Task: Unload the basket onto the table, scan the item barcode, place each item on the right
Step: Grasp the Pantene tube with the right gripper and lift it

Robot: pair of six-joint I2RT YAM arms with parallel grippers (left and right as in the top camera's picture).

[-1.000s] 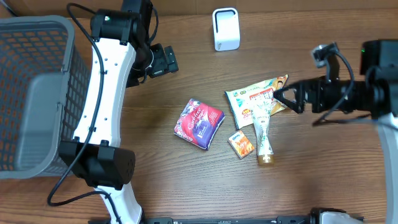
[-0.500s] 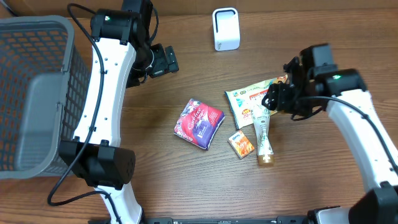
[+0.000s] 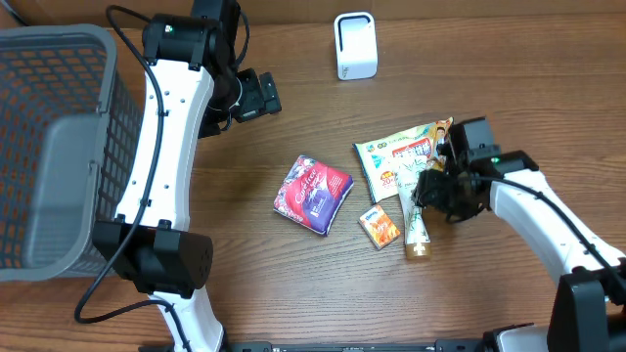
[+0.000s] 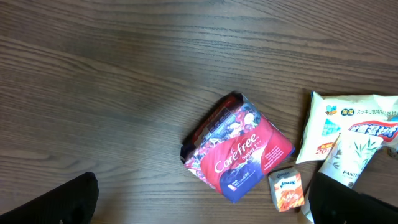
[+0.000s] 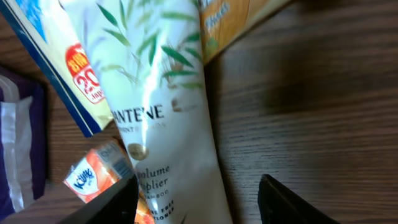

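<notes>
**A:** Entry one, far left?

**B:** Basket point(image 3: 59, 147), well off to the side of the left gripper point(image 3: 264, 95). That hand hung spread wide and empty, unchanged over the last second.

**A:** Between the hands?

**B:** Red pack point(image 3: 312, 193), near the left gripper. Scanner point(image 3: 355, 45), well apart from both hands. Small orange box point(image 3: 380, 226) and wipes packet point(image 3: 393, 161), just beside the right gripper point(image 5: 200, 205).

**A:** The item for scanning?

**B:** Tube point(image 3: 418, 230), flat on the table point(image 3: 245, 284), its upper end over the wipes packet, lying between the right gripper's fingers.

**A:** What changed?

**B:** The right gripper, a second earlier high above the pile and fully spread, had come down over the tube with its jaws narrowing. Bare wood showed beside one finger, so it was not yet clamped.

**A:** Meaning?

**B:** Judged: the pick-up had begun. The lift and the carry to the scanner were outstanding.
</notes>
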